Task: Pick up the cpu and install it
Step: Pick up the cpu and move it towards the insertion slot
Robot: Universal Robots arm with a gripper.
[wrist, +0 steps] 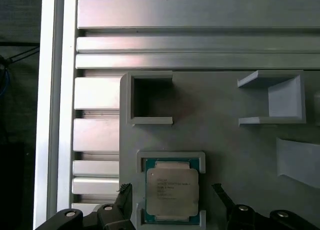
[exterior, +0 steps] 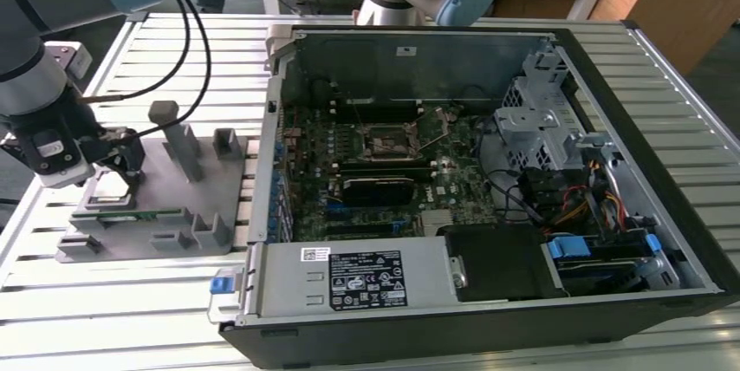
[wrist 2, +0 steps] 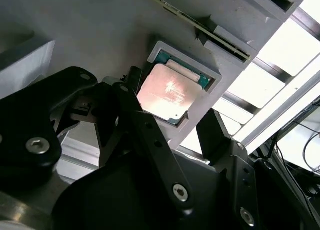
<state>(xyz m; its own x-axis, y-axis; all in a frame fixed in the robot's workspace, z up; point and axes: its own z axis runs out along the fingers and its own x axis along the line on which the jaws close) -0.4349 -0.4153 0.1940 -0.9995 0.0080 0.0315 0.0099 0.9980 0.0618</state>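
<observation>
While open, hand (wrist: pixel 172 190) abv 1 cpu (wrist: pixel 172 194)

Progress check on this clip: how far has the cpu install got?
Done: the claw sits over the grey fixture, astride the cpu. In hand: nothing gripped; the claw is open, with gaps on either side of the chip, which lies flat in its pocket. Left: the lift and the install; the motherboard socket in the open case looks unfilled.

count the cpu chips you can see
1: the cpu sits in its framed pocket on the grey fixture, flanked by the open gripper. Whether the motherboard socket holds another is unclear.
</observation>
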